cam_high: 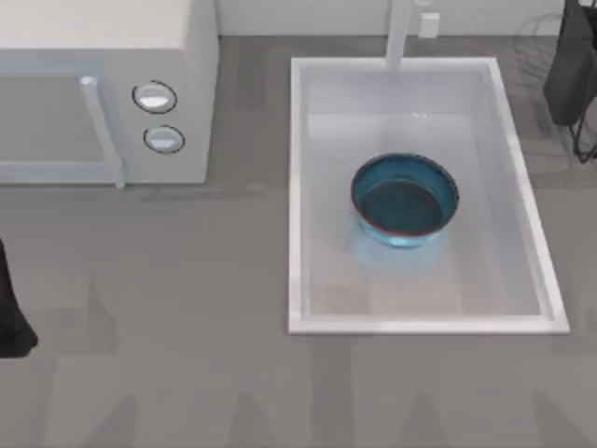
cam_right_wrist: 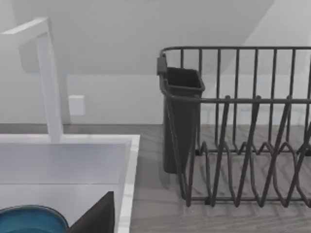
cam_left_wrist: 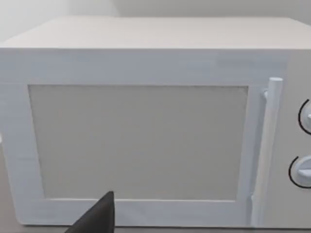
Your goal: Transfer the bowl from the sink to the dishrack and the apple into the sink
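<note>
**Bowl in the basin, nothing moved yet**

The teal bowl (cam_high: 404,201) sits upright on the floor of the white sink (cam_high: 297,187), roughly at the middle of the basin and apart from its walls, with the faucet (cam_high: 399,33) at the far rim. Judging by this, the first transfer has not begun: the bowl has to be lifted out and set in the dark wire dishrack (cam_right_wrist: 243,126), which stands just beside the sink on the surface's right side, with a dark cutlery cup (cam_right_wrist: 181,116) at its near corner. Placing the apple in the sink also remains to be done.

The left arm (cam_high: 11,308) is parked at the left edge of the surface, facing the white microwave (cam_left_wrist: 146,121). The right arm (cam_high: 571,65) hangs at the far right, near the dishrack. I cannot tell how wide either arm's jaws stand. Neither holds anything that I can see.
</note>
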### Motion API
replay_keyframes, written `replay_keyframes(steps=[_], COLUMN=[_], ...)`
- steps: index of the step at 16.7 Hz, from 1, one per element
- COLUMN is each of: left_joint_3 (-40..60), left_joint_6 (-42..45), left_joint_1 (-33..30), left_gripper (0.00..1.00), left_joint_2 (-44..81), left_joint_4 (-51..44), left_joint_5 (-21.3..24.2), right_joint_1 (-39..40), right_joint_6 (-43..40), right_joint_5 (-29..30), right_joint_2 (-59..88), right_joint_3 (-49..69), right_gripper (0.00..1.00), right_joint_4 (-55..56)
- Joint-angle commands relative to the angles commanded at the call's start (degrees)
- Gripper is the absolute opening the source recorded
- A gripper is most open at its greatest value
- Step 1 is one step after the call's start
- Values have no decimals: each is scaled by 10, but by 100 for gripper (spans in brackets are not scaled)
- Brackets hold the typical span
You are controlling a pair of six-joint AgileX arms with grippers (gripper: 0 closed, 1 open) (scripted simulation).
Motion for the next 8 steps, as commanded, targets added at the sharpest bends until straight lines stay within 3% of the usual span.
replay_keyframes(steps=[8], left_joint_3=[0], left_joint_6=[0], left_joint_1=[0], left_gripper=[100], left_joint_2=[0], left_joint_4=[0], left_joint_5=[0], right_joint_1=[19], right_joint_6=[52], right_joint_5=[1], right_joint_2=[106], right_joint_3=[88], right_gripper=[100], right_joint_4=[-76])
